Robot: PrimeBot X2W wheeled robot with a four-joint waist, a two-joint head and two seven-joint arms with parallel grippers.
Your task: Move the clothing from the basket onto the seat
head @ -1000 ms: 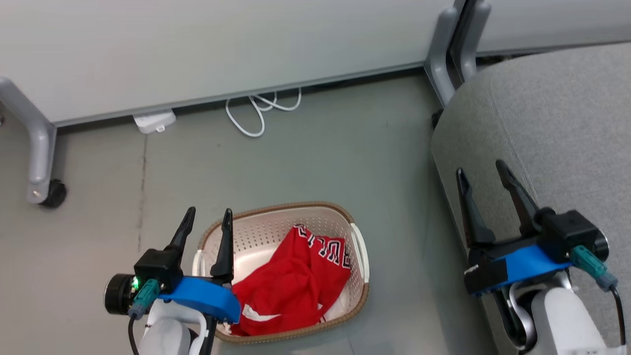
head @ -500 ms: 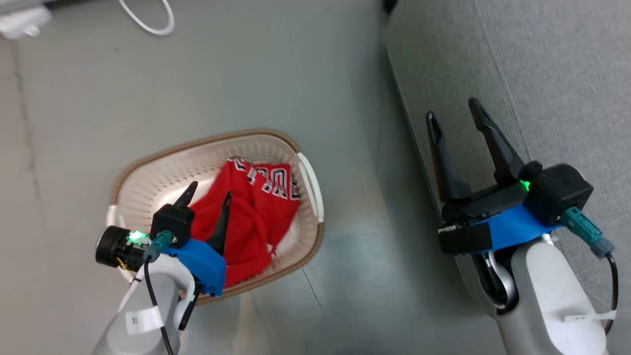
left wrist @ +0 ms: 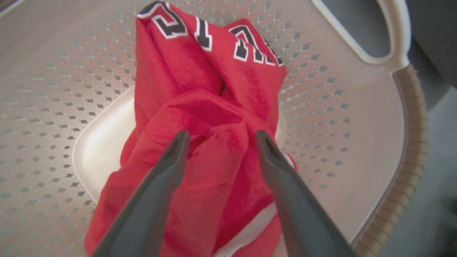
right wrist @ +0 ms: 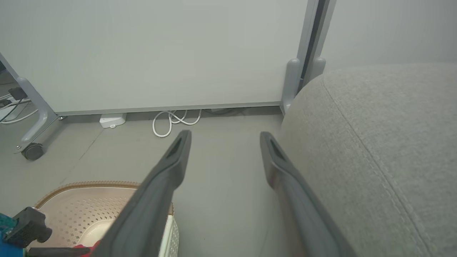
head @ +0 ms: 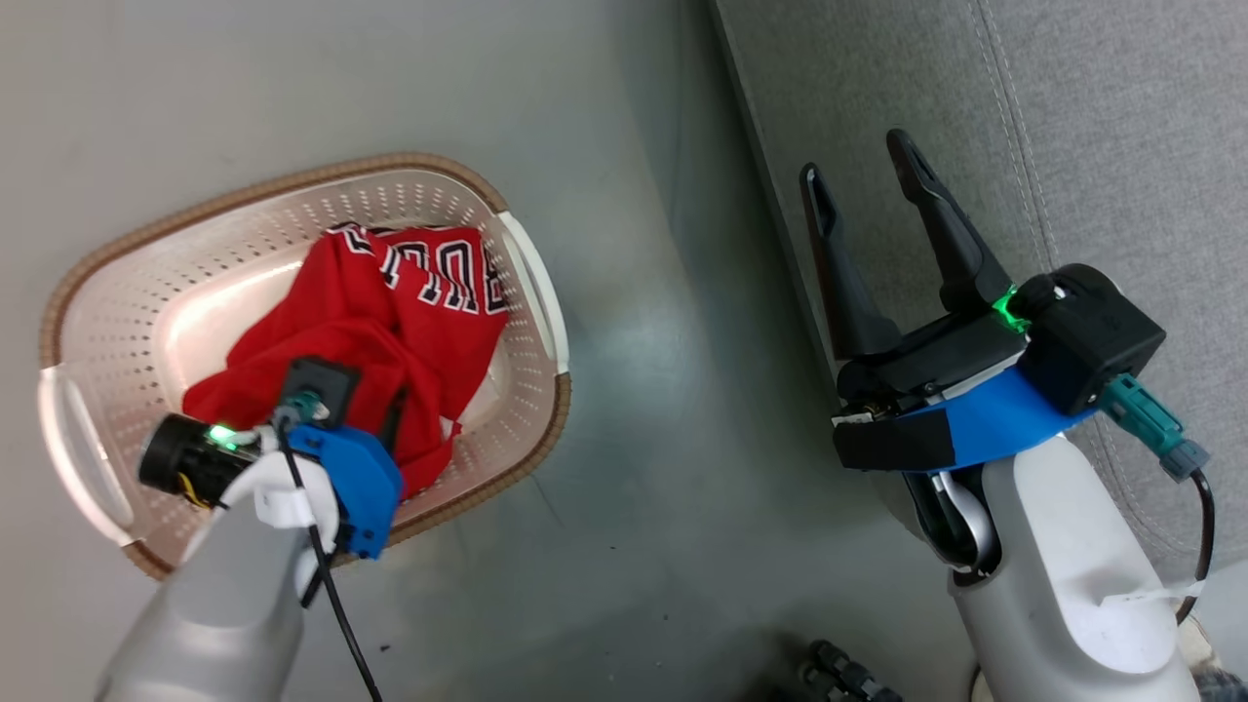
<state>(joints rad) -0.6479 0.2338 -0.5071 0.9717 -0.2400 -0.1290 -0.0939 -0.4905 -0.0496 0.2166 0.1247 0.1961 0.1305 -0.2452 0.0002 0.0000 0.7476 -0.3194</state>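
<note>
The grey seat takes up the right of the head view. On the floor to its left stands the cream basket, with the red clothing bunched inside it (black, white-edged lettering on the upper folds). The left tool is down in the basket, its fingers spread to either side of a raised fold of the clothing, while the right tool hangs over the seat's edge, fingers likewise spread wide.
</note>
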